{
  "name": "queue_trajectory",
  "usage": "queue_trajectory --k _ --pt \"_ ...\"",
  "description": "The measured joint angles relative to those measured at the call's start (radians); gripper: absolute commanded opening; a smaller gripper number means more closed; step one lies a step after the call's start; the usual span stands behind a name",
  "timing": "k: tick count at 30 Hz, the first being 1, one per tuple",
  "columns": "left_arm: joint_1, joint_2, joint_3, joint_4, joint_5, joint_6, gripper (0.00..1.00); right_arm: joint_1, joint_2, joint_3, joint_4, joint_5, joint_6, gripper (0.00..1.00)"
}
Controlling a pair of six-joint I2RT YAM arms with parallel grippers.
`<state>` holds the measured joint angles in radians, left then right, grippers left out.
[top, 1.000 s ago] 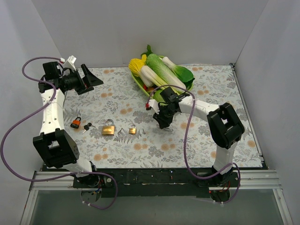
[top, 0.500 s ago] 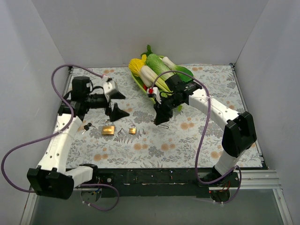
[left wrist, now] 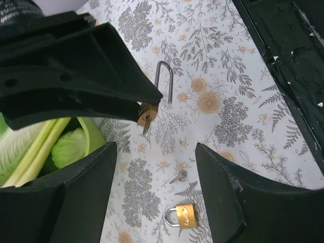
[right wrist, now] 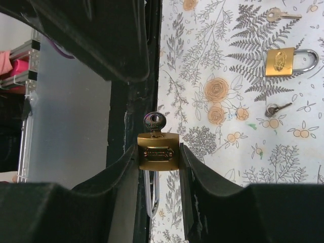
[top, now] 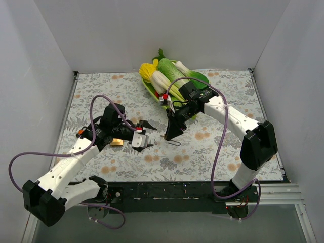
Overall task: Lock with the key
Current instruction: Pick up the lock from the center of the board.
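Right gripper [right wrist: 158, 158] pinches the padlock [right wrist: 158, 151] body, key [right wrist: 153, 122] seated, near table [top: 228, 152] centre. Left gripper [left wrist: 154, 157], spread, sits at 9 o'clock. Risk: an off-axis key grasp twists the padlock loose.

Gold padlock [right wrist: 158, 152] (key [right wrist: 154, 123] perhaps silvery); grey-and-orange floral cloth [right wrist: 228, 61].

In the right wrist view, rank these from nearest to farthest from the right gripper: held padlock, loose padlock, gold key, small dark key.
1. Held padlock, clamped in the right gripper.
2. Small dark key, mid-height in frame.
3. Loose padlock, above that key.
4. Gold key, top corner.
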<state>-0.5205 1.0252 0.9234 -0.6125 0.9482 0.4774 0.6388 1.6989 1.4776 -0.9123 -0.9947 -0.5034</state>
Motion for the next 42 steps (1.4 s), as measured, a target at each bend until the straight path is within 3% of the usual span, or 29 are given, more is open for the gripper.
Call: queue_trajectory --k 8,31,34,35,36,38,42 --pt "-0.110 0.026 -0.019 0.111 -0.044 0.042 0.49 0.005 0.000 0.000 -0.005 -0.043 0.003 0.01" --pt "-0.203 0.074 -0.053 0.234 -0.107 0.008 0.26 0.025 -0.021 0.000 -0.028 -0.117 -0.023 0.01" --pt "-0.211 0.074 -0.059 0.251 -0.114 0.005 0.15 0.025 -0.021 0.000 -0.029 -0.124 -0.023 0.01" --pt "-0.214 0.074 -0.060 0.255 -0.117 0.001 0.01 0.025 -0.021 0.000 -0.030 -0.124 -0.022 0.01" --pt "-0.216 0.073 -0.060 0.256 -0.120 0.000 0.00 0.025 -0.021 0.000 -0.032 -0.124 -0.018 0.01" --pt "-0.222 0.073 -0.061 0.260 -0.125 -0.005 0.00 0.023 -0.021 0.000 -0.036 -0.129 -0.005 0.08" --pt "-0.226 0.071 -0.061 0.270 -0.143 -0.065 0.00 0.020 -0.021 0.000 -0.035 -0.122 0.013 0.33"
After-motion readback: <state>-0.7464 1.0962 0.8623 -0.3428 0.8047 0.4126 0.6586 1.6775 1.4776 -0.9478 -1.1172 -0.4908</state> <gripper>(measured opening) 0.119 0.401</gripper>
